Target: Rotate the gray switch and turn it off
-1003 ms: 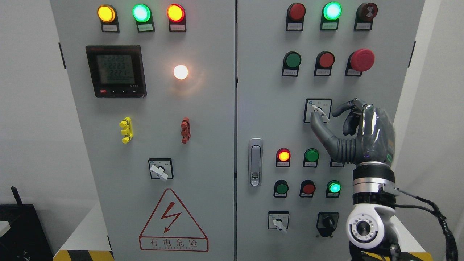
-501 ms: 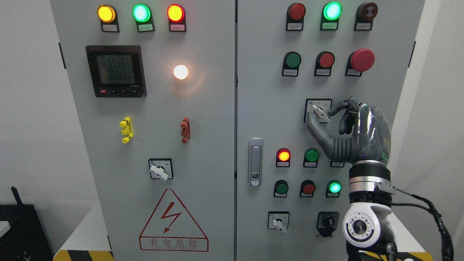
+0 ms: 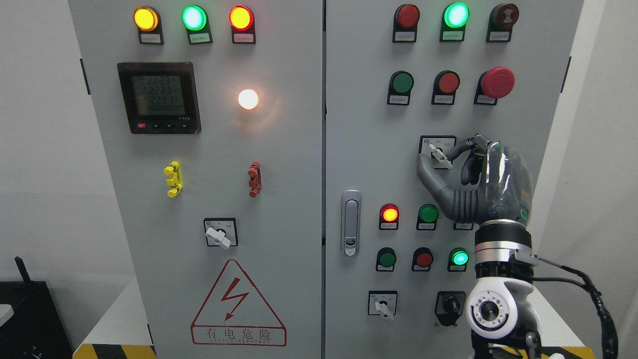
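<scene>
Now gray switch (image 3: 439, 155) between hand (image 3: 481, 182) fingers.

Warning triangle sign (image 3: 238, 308): "有电危险". Meter display (image 3: 158, 95): rows apparently "2223", "2223", "2221".

The right hand (image 3: 491, 182) hides a button label (image 3: 462, 226).

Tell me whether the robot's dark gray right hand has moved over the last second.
Yes. The dark gray right hand has shifted left toward the white-handled gray rotary switch, closing the gap; thumb and forefinger now pinch its handle, judged against the switch's fixed square plate.
</scene>
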